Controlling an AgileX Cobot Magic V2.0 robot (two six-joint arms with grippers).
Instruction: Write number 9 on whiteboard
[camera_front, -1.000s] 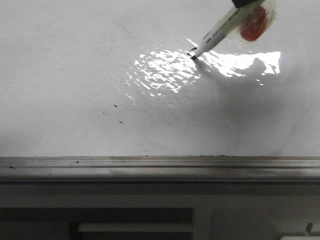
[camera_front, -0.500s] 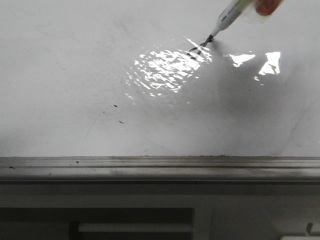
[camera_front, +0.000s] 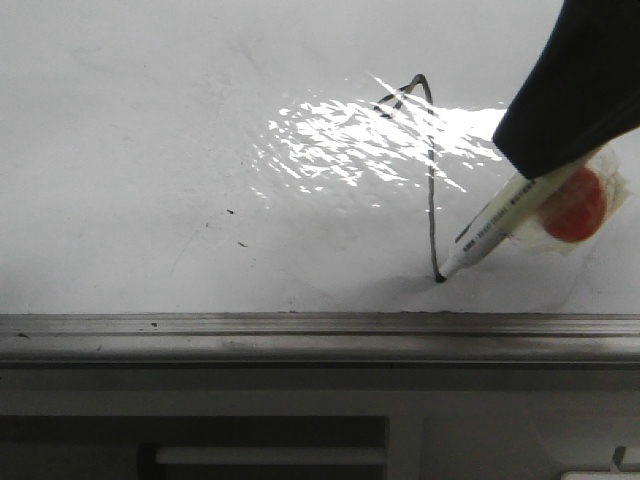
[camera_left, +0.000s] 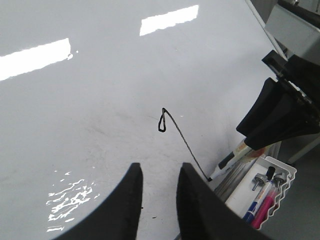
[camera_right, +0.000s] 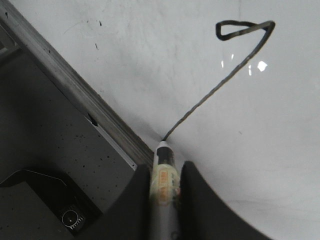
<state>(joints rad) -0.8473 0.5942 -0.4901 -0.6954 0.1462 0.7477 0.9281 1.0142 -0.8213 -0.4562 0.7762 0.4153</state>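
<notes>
Black fingers of the right gripper (camera_right: 165, 192) are clamped on a white marker (camera_front: 487, 233), its tip touching the whiteboard (camera_front: 130, 130) at the lower end of the number 9 (camera_front: 431, 190), just above the grey rail (camera_front: 200, 335). Farther from that line, the left gripper (camera_left: 159, 192) hovers over the board, fingers slightly apart and holding nothing.

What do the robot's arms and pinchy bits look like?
Both grippers are plain black. The left tool has two smooth, curved fingers, wide at the base and rounded at the tips. The right tool has matching smooth black fingers, and its angular black body shows in the front view. No cables or markings show.
</notes>
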